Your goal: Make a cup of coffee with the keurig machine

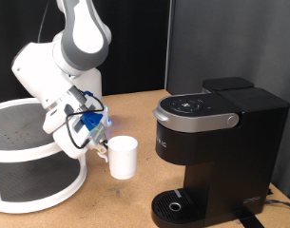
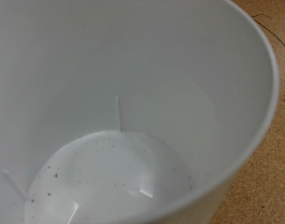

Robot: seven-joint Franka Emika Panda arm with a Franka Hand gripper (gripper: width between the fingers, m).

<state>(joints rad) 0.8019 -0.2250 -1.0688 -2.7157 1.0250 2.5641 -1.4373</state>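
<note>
Exterior view, reading from its left: a round white 2-tier rack (image 1: 30, 161) stands on the tan tabletop (image 1: 135, 104), its perforated upper shelf level with the arm's lower links. Above and partly over it leans the white Panda arm (image 1: 59, 66), its grey joint near the top of the picture. At the arm's lower end, with blue parts and dark cabling around it, the gripper (image 1: 100, 145) points toward the exterior view's right and meets the cup (image 1: 122, 157) at the cup's left rim. The cup is upright, mouth up, between the rack and the keurig machine (image 1: 216, 152), near both and touching neither as far as can be seen; whether its base rests on the table or hangs just above it I cannot tell. The fingers themselves are too small and too crowded by cabling here to show whether they are apart or pinched on the rim, so I cannot tell. To the right, the machine stands with its silver-grey lid handle (image 1: 197, 119) down, the button panel on top, and the round drip base (image 1: 175, 204) at the exterior view's bottom with nothing on it.

Wrist view: the inside of the cup (image 2: 133, 84) fills nearly the whole picture, white wall curving round to a pale floor with tiny dark specks and 2 short raised ribs. A strip of tabletop (image 2: 268, 177) shows beyond the rim. No fingers appear in this picture.
</note>
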